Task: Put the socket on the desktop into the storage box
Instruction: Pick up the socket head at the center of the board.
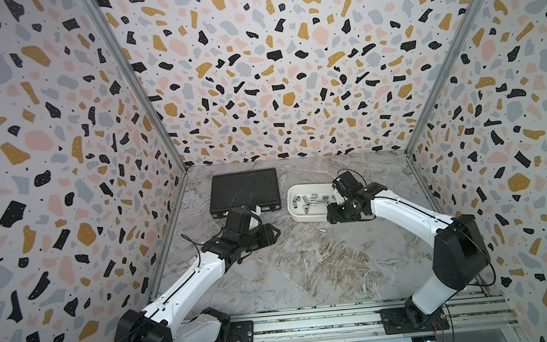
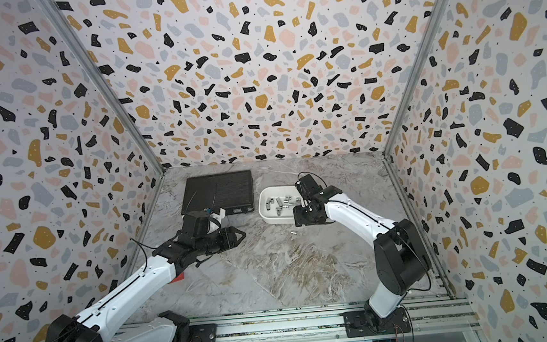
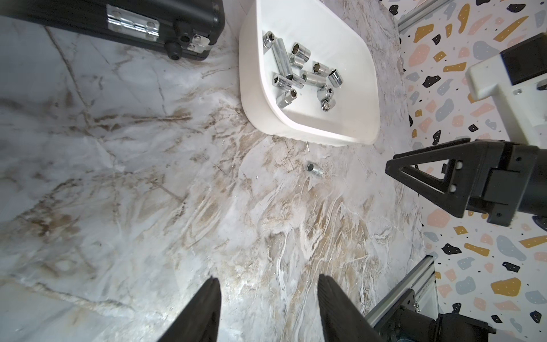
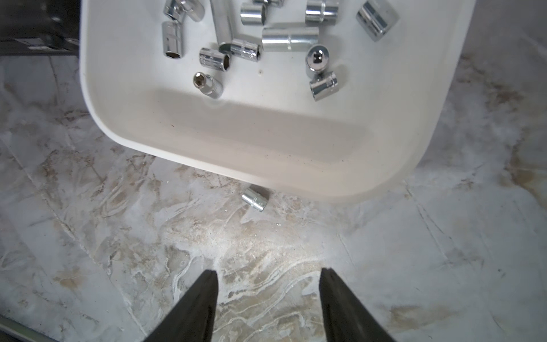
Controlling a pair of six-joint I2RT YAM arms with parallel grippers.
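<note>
Socket [image 1: 323, 230] is on the desktop [image 1: 306, 269], outside the storage box [image 1: 293, 207]. In both top views it's a small chrome piece on its side, a little right of frame centre. That puts the socket [image 2: 293, 233] just below the box's near wall, close to it with a strip of marble between. In the right wrist view the socket [image 4: 256, 197] lies on bare marble beside the box wall [image 4: 266, 154], just clear of the rim. The box holds a heap of other chrome sockets [image 4: 290, 39]. A black case [image 1: 243, 191] sits left of the box in the frame, lid shut, with a gap between them.

Right gripper [image 4: 268, 271]: fingers clearly apart, nothing between them but marble, and the socket lies ahead of the tips, not touched. In the top views the right arm [image 1: 348, 202] covers the box's lower right corner. The fingertips seem hidden under the wrist there, so I can't place them against the rim.

Left gripper [image 3: 268, 278]: fingers apart too, and empty. In a top view the left gripper [image 1: 270, 235] is left of frame centre, below the case, over bare desktop.
</note>
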